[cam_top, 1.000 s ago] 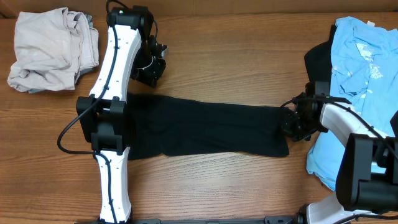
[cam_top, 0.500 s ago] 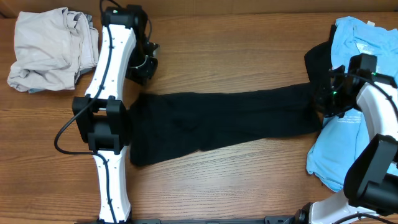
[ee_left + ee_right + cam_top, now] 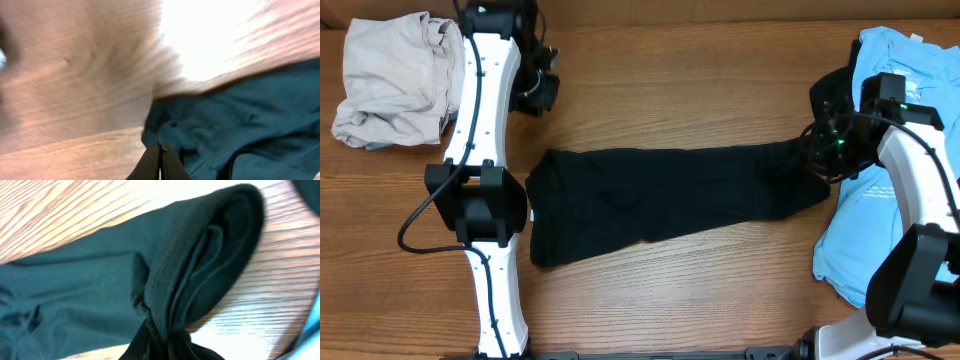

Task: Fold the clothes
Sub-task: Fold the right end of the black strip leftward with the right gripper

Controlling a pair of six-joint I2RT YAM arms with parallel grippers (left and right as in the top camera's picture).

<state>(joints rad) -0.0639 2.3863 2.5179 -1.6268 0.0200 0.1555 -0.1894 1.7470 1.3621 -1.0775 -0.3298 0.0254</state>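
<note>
A long black garment (image 3: 660,195) lies stretched left to right across the middle of the wooden table. My right gripper (image 3: 820,152) is shut on its right end. In the right wrist view the cloth (image 3: 200,255) is bunched into a thick fold that runs into the jaws (image 3: 161,342). My left gripper (image 3: 535,92) is at the far left, above the garment's left edge and apart from it. In the left wrist view its fingers (image 3: 160,157) are pressed together with nothing between them, and the garment (image 3: 240,125) lies beyond them.
A crumpled beige pile of clothes (image 3: 400,80) sits at the far left corner. A light blue shirt (image 3: 900,140) lies along the right edge, with another dark piece (image 3: 832,95) under its left side, close to my right gripper.
My left arm has moved up and left, away from the garment. My right gripper pulled the garment's right end up and right, then a little back left; the cloth shifted right.
</note>
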